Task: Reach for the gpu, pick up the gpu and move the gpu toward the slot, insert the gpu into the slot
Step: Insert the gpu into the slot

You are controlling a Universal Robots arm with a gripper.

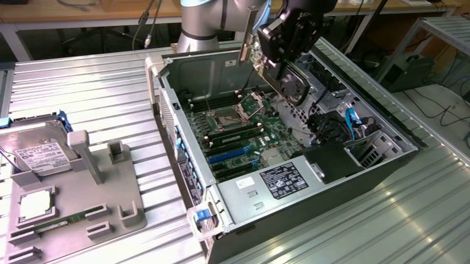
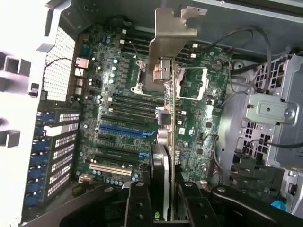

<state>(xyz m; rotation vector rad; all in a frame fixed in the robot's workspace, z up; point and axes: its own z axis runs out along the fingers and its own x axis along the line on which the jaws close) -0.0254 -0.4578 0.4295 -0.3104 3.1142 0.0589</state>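
My gripper [image 1: 283,55] hangs over the back half of the open computer case [image 1: 165,110], shut on the gpu [image 1: 288,82]. The gpu is a dark card with a round fan and a silver end bracket [image 1: 250,52], held on edge well above the board. In the wrist view the gpu [image 2: 166,142] runs edge-on between my black fingers [image 2: 138,203], its bracket [image 2: 173,35] pointing away from the camera. The slot [image 1: 229,157] is a long blue strip on the green motherboard [image 1: 276,137], toward the exterior view's left of and below the card. In the wrist view the slot [image 2: 125,128] lies beside the card's line, apart from it.
A grey fixture [image 1: 110,187] at the exterior view's left carries a silver hard drive [image 1: 41,154] and a green memory stick [image 1: 70,223]. Inside the case are the power supply [image 1: 283,179], black memory slots [image 1: 239,132], the processor socket [image 1: 257,102], blue cables [image 1: 353,118] and a drive cage [image 2: 270,111].
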